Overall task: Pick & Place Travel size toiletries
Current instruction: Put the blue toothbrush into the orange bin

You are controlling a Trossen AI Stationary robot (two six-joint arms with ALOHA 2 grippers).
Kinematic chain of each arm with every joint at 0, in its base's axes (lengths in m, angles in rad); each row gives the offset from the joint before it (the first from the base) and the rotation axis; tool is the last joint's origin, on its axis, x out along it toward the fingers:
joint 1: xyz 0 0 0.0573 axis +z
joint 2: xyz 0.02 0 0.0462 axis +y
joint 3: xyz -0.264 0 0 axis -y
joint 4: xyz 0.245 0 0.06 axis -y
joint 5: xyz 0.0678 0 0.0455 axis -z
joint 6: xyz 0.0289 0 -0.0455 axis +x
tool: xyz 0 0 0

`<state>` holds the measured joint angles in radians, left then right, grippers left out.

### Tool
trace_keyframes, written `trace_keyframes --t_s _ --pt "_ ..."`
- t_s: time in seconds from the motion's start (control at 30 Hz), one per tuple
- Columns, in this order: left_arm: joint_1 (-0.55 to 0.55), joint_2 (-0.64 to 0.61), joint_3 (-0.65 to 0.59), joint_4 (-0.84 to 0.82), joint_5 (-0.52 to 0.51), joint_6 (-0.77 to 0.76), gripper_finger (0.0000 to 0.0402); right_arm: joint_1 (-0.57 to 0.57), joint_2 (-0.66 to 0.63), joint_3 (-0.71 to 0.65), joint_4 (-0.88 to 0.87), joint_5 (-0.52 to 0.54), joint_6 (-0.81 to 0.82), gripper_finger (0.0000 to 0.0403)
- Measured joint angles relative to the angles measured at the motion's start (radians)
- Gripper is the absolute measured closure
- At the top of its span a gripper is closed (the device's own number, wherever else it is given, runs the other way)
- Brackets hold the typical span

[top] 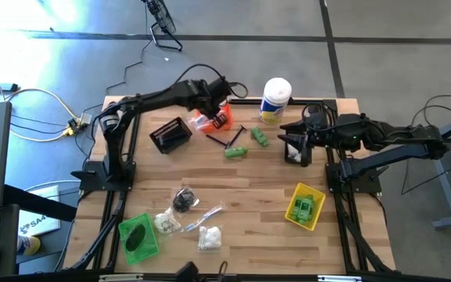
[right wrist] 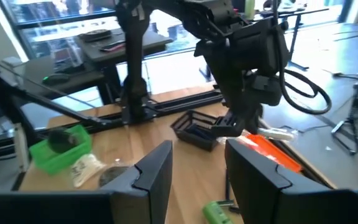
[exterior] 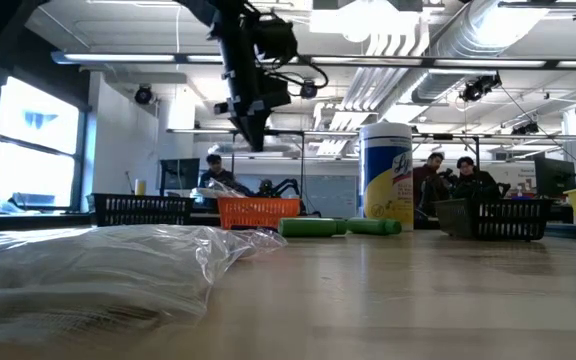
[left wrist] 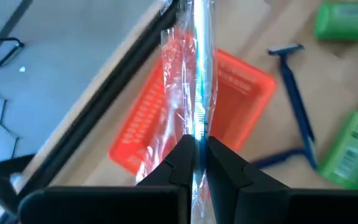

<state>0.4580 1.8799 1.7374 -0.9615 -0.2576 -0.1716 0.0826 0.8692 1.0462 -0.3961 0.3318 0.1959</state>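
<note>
The left gripper (left wrist: pixel 196 155) pinches a clear-wrapped packet (left wrist: pixel 191 74) above the orange bin (left wrist: pixel 241 99). The right gripper (right wrist: pixel 197 168) waits half open near the canister (top: pixel 275 100), holding nothing

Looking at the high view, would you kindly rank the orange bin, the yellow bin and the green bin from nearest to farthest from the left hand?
1. Orange plastic bin: directly beneath the left hand, at the table's far edge.
2. Yellow plastic bin: near right area of the table.
3. Green plastic bin: near left corner, about as far as the yellow one, too close to call.
</note>
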Motion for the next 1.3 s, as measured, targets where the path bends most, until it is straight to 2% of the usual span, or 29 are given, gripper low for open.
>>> trace_keyframes --t_s 0.17,0.33,0.43,0.63,0.97,1.1,1.3 --pt "0.035 0.025 0.001 0.086 0.059 0.011 0.0380 0.000 0.000 0.000 0.000 0.014 0.000 0.0262" --pt "0.037 0.073 0.000 0.181 0.070 0.036 0.0380 0.000 0.000 0.000 -0.001 0.014 0.014 0.0262" --pt "0.039 0.107 0.000 0.178 0.073 0.036 0.0380 0.001 0.000 0.000 0.000 0.014 0.016 0.0262" --pt "0.039 0.137 -0.002 0.052 0.072 0.036 0.0380 0.000 0.000 0.000 0.001 0.014 0.016 0.0262" --pt "0.046 0.136 -0.002 0.046 0.057 0.029 0.0378 0.000 0.000 0.000 0.003 0.014 0.040 0.0262" --pt "0.047 0.136 -0.002 0.046 0.047 0.025 0.0356 0.000 0.000 0.000 0.003 0.014 0.043 0.0262" --pt "0.054 0.136 -0.002 0.047 0.027 0.007 0.0289 0.000 0.000 0.000 0.003 0.011 0.047 0.0262"
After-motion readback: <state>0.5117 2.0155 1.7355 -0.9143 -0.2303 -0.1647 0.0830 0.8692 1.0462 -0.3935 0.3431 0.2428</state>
